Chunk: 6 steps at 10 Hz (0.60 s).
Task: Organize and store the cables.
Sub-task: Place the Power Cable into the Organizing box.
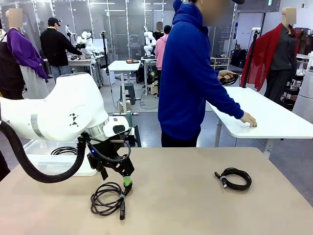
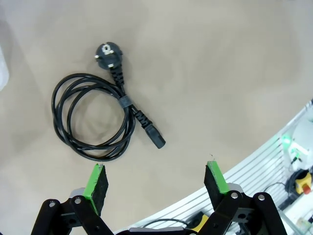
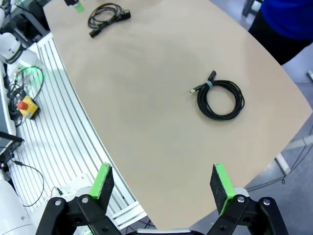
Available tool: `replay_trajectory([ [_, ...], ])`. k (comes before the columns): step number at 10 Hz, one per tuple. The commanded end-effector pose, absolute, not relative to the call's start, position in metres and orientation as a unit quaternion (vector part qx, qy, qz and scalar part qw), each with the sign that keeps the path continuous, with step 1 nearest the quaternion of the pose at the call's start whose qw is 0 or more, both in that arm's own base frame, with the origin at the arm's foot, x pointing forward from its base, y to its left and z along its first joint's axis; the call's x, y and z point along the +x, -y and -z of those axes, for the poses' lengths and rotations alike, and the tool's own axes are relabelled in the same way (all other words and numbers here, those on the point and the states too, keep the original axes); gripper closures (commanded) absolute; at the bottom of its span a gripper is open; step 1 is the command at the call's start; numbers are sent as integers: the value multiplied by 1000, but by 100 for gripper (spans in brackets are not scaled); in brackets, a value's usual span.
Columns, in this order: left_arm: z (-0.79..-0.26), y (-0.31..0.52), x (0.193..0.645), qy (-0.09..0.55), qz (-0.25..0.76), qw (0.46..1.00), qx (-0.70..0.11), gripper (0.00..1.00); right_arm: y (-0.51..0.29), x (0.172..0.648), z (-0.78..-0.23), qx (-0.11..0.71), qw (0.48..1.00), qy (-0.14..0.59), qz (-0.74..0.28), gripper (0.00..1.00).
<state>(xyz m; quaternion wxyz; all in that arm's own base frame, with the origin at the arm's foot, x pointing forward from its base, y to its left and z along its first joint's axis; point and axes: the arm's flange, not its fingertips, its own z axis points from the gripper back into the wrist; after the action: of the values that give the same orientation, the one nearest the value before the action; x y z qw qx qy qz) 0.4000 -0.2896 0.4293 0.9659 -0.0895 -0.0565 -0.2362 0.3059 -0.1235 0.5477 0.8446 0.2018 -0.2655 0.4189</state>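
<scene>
A black power cable (image 1: 105, 198) lies coiled on the tan table (image 1: 186, 205) near the front left. Its round plug (image 2: 108, 53) and slim connector stick out of the coil (image 2: 93, 117). My left gripper (image 1: 126, 183) hangs open just above and beside this coil, and its green pads (image 2: 96, 180) hold nothing. A thinner coiled cable (image 1: 234, 178) rests at the right of the table, also seen as a cable (image 3: 220, 98) in the right wrist view. My right gripper (image 3: 161, 182) is open and empty, high over the table's near edge. The power cable (image 3: 105, 14) shows far off there.
A white bin (image 1: 58, 165) at the table's left holds another coiled cable (image 1: 63, 150). A person in a blue hoodie (image 1: 188, 78) stands at the far side, turned to a second white table (image 1: 274, 120), with a black cord in one hand (image 1: 227, 77).
</scene>
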Motion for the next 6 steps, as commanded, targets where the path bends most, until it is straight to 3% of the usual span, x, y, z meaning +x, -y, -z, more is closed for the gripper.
replay_trajectory([
  [1,-433,299,399,56,210,974,-65,0,139,311,-544,227,828,273,-434,0],
  [6,-443,298,385,85,149,985,-26,0,158,307,-542,251,813,288,-440,0],
])
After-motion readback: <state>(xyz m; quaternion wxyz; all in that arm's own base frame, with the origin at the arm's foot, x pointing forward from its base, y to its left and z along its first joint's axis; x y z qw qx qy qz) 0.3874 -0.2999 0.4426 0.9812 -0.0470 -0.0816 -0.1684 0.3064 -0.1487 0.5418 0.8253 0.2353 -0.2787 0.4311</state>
